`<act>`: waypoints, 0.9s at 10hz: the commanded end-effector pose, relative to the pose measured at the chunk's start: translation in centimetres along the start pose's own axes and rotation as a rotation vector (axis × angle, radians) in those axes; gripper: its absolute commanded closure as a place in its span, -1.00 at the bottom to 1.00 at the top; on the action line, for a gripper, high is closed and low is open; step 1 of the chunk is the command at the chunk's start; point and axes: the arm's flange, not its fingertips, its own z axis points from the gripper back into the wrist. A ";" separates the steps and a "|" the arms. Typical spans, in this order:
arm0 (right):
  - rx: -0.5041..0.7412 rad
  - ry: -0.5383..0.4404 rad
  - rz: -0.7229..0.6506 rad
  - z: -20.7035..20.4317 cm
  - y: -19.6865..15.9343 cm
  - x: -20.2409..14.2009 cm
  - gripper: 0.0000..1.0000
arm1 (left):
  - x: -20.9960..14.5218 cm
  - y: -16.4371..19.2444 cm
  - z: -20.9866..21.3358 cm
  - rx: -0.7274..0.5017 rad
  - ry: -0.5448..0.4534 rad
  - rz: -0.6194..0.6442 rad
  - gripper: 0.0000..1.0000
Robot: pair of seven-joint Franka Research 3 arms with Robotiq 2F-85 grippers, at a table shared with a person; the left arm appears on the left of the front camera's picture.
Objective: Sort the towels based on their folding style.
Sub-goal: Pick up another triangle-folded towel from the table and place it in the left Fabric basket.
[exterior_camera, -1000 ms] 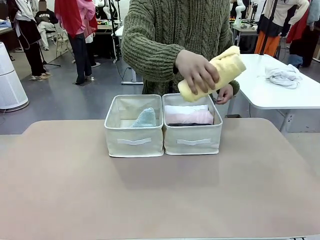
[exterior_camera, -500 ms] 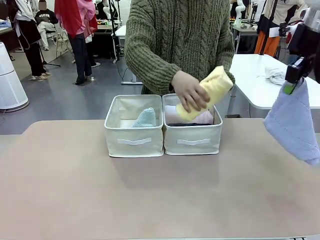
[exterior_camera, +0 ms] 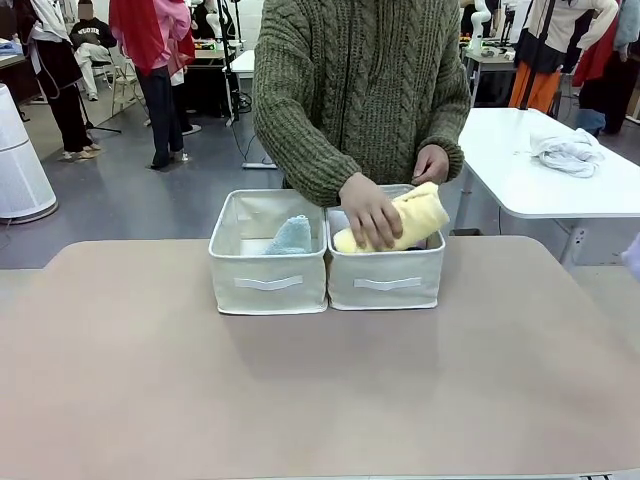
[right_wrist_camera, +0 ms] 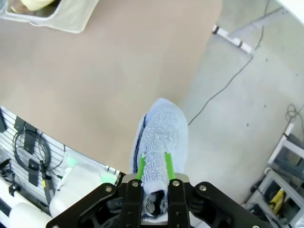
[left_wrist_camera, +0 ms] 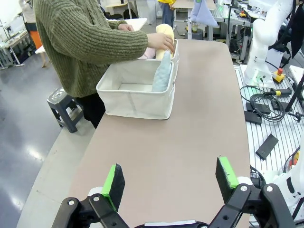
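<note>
Front view: a person in an olive cable-knit sweater stands behind two soft, box-shaped cream fabric bins, the left bin (exterior_camera: 268, 285) and the right bin (exterior_camera: 385, 285), set side by side and touching on the smooth tan table (exterior_camera: 300, 400). One hand (exterior_camera: 370, 212) presses a fluffy yellow terry roll (exterior_camera: 410, 215), log-shaped and tilted, into the right bin; the other hand (exterior_camera: 432, 163) rests at its far rim. One pale teal cone fold (exterior_camera: 291, 236) stands point-up in the left bin. In the right wrist view, the right gripper (right_wrist_camera: 154, 166) has its two green pads clamped on one nubby periwinkle blue cone fold (right_wrist_camera: 164, 128), hanging past the table's edge. In the left wrist view, the left gripper (left_wrist_camera: 170, 175) is spread wide above bare tabletop, holding nothing.
</note>
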 end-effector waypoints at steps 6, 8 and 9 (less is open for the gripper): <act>0.113 0.005 0.160 -1.5 2.7 2.9 0.97 | 0.2 -0.3 0.0 0.006 -0.009 0.018 -1.00; 0.144 0.002 0.256 -2.2 4.6 4.2 0.97 | 0.2 -0.3 0.0 0.006 -0.009 0.018 -1.00; 0.140 0.010 0.284 -2.6 5.5 4.9 0.97 | 0.2 -0.3 0.0 0.006 -0.009 0.018 -1.00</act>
